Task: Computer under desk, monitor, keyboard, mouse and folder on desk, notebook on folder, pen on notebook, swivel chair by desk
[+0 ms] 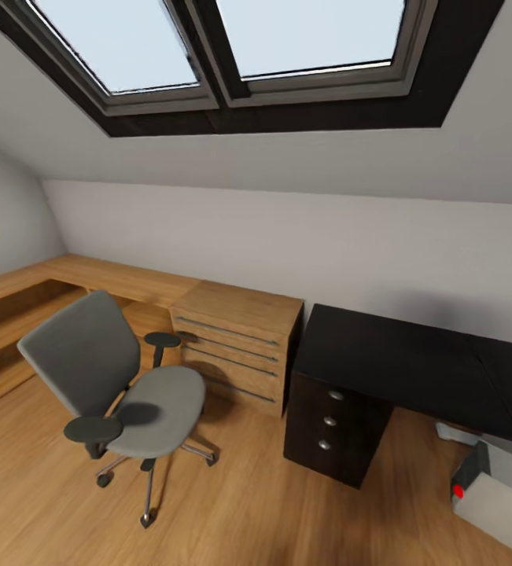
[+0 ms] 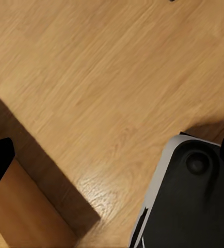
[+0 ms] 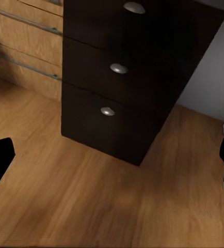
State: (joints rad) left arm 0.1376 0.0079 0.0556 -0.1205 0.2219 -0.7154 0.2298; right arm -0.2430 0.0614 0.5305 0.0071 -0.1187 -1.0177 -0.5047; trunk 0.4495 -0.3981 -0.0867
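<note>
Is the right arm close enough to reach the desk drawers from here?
Probably yes: the right wrist view faces the desk drawers across bare wooden floor, with nothing between. How far they are cannot be told, so a short approach may be needed.

The swivel chair (image 1: 122, 385) is standing left of the wooden chest (image 1: 236, 346); the desk (image 1: 413, 362) is sitting right, the computer (image 1: 491, 491) lying beneath it.

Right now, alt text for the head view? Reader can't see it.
A grey swivel chair with an empty seat stands on a wooden floor, apart from a glossy black desk with three silver-knobbed drawers. A light wooden chest of drawers sits between them against a white sloped wall under two skylights.
</note>
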